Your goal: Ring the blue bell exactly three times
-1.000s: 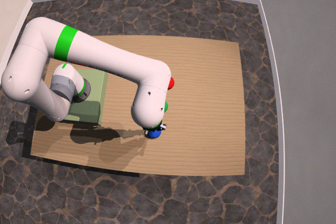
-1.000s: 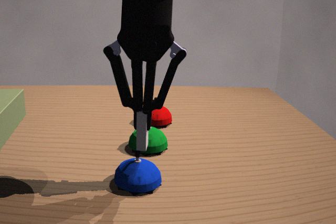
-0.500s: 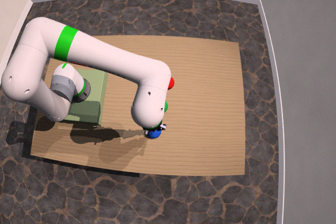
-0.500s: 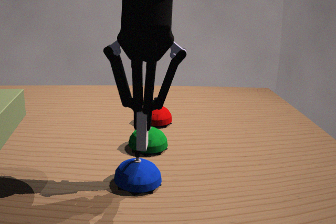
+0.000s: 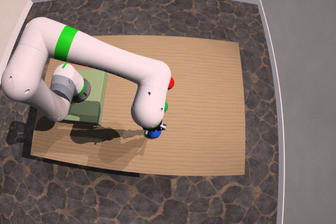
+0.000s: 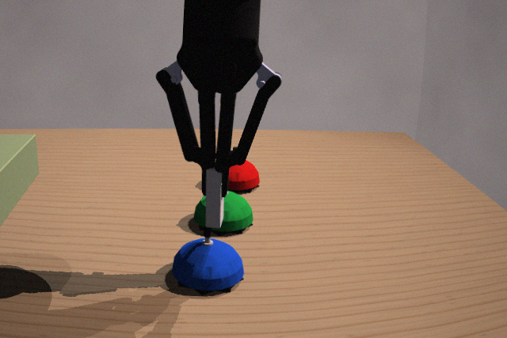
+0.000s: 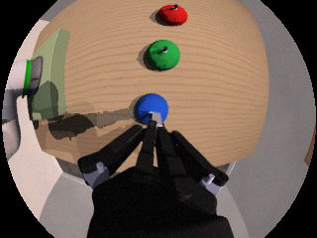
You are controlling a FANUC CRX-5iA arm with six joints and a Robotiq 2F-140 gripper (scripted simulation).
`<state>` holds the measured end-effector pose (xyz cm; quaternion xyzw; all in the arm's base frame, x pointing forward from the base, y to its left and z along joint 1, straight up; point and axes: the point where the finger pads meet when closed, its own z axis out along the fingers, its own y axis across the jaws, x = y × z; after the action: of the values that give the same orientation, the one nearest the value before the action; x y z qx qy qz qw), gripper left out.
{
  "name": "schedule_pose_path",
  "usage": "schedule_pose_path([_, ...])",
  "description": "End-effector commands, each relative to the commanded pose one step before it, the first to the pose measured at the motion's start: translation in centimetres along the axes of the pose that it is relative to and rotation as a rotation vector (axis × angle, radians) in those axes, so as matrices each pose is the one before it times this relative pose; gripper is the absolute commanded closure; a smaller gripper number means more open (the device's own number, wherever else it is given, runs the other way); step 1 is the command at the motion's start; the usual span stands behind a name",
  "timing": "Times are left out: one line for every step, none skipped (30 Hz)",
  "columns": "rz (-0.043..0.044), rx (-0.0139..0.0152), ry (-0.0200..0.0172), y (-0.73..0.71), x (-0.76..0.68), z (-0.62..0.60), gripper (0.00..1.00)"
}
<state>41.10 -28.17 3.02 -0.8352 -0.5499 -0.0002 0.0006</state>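
Three dome bells stand in a row on the wooden table. The blue bell (image 6: 207, 265) is nearest the front camera, with the green bell (image 6: 225, 212) behind it and the red bell (image 6: 243, 175) farthest. My gripper (image 6: 212, 225) is shut and empty, pointing straight down over the blue bell. Its fingertips rest on the blue bell's button (image 6: 207, 241), which still stands up above the dome. In the wrist view the shut fingers (image 7: 155, 119) cover the top of the blue bell (image 7: 151, 107). In the top view the wrist hides most of the blue bell (image 5: 154, 134).
The green bell (image 7: 162, 55) and red bell (image 7: 173, 14) show their buttons up and untouched. A pale green block (image 5: 89, 96) holds the arm's base at the table's left side. The arm's shadow falls left of the blue bell.
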Motion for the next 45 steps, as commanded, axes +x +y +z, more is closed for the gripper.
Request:
schedule_pose_path([0.00003, -0.00042, -0.00013, 0.019, -0.004, -0.019, 1.00])
schedule_pose_path([0.00000, 0.00000, 0.00000, 0.000, 0.000, 0.000, 1.00])
schedule_pose_path([0.00000, 0.00000, 0.00000, 0.000, 0.000, 0.000, 1.00])
schedule_pose_path([0.00000, 0.00000, 0.00000, 0.000, 0.000, 0.000, 1.00])
schedule_pose_path([0.00000, 0.00000, 0.00000, 0.000, 0.000, 0.000, 1.00])
schedule_pose_path([0.00000, 0.00000, 0.00000, 0.000, 0.000, 0.000, 1.00])
schedule_pose_path([0.00000, 0.00000, 0.00000, 0.000, 0.000, 0.000, 1.00])
schedule_pose_path([0.00000, 0.00000, 0.00000, 0.000, 0.000, 0.003, 1.00])
schedule_pose_path([0.00000, 0.00000, 0.00000, 0.000, 0.000, 0.017, 1.00])
schedule_pose_path([0.00000, 0.00000, 0.00000, 0.000, 0.000, 0.039, 1.00])
schedule_pose_path([0.00000, 0.00000, 0.00000, 0.000, 0.000, 0.064, 1.00])
schedule_pose_path([0.00000, 0.00000, 0.00000, 0.000, 0.000, 0.088, 1.00])
schedule_pose_path([0.00000, 0.00000, 0.00000, 0.000, 0.000, 0.108, 1.00])
schedule_pose_path([0.00000, 0.00000, 0.00000, 0.000, 0.000, 0.120, 1.00])
schedule_pose_path([0.00000, 0.00000, 0.00000, 0.000, 0.000, 0.125, 1.00])
schedule_pose_path([0.00000, 0.00000, 0.00000, 0.000, 0.000, 0.120, 1.00])
schedule_pose_path([0.00000, 0.00000, 0.00000, 0.000, 0.000, 0.108, 1.00])
schedule_pose_path([0.00000, 0.00000, 0.00000, 0.000, 0.000, 0.088, 1.00])
schedule_pose_path([0.00000, 0.00000, 0.00000, 0.000, 0.000, 0.064, 1.00])
schedule_pose_path([0.00000, 0.00000, 0.00000, 0.000, 0.000, 0.039, 1.00])
schedule_pose_path([0.00000, 0.00000, 0.00000, 0.000, 0.000, 0.017, 1.00])
schedule_pose_path([0.00000, 0.00000, 0.00000, 0.000, 0.000, 0.003, 1.00])
schedule_pose_path([0.00000, 0.00000, 0.00000, 0.000, 0.000, 0.000, 1.00])
schedule_pose_path([0.00000, 0.00000, 0.00000, 0.000, 0.000, 0.000, 1.00])
schedule_pose_path([0.00000, 0.00000, 0.00000, 0.000, 0.000, 0.000, 1.00])
schedule_pose_path([0.00000, 0.00000, 0.00000, 0.000, 0.000, 0.000, 1.00])
schedule_pose_path([0.00000, 0.00000, 0.00000, 0.000, 0.000, 0.000, 1.00])
schedule_pose_path([0.00000, 0.00000, 0.00000, 0.000, 0.000, 0.000, 1.00])
schedule_pose_path([0.00000, 0.00000, 0.00000, 0.000, 0.000, 0.000, 1.00])
schedule_pose_path([0.00000, 0.00000, 0.00000, 0.000, 0.000, 0.000, 1.00])
schedule_pose_path([0.00000, 0.00000, 0.00000, 0.000, 0.000, 0.000, 1.00])
schedule_pose_path([0.00000, 0.00000, 0.00000, 0.000, 0.000, 0.000, 1.00])
schedule_pose_path([0.00000, 0.00000, 0.00000, 0.000, 0.000, 0.000, 1.00])
schedule_pose_path([0.00000, 0.00000, 0.00000, 0.000, 0.000, 0.000, 1.00])
schedule_pose_path([0.00000, 0.00000, 0.00000, 0.000, 0.000, 0.000, 1.00])
schedule_pose_path([0.00000, 0.00000, 0.00000, 0.000, 0.000, 0.000, 1.00])
schedule_pose_path([0.00000, 0.00000, 0.00000, 0.000, 0.000, 0.000, 1.00])
schedule_pose_path([0.00000, 0.00000, 0.00000, 0.000, 0.000, 0.000, 1.00])
schedule_pose_path([0.00000, 0.00000, 0.00000, 0.000, 0.000, 0.000, 1.00])
schedule_pose_path([0.00000, 0.00000, 0.00000, 0.000, 0.000, 0.000, 1.00])
schedule_pose_path([0.00000, 0.00000, 0.00000, 0.000, 0.000, 0.000, 1.00])
schedule_pose_path([0.00000, 0.00000, 0.00000, 0.000, 0.000, 0.000, 1.00])
schedule_pose_path([0.00000, 0.00000, 0.00000, 0.000, 0.000, 0.000, 1.00])
schedule_pose_path([0.00000, 0.00000, 0.00000, 0.000, 0.000, 0.000, 1.00])
schedule_pose_path([0.00000, 0.00000, 0.00000, 0.000, 0.000, 0.000, 1.00])
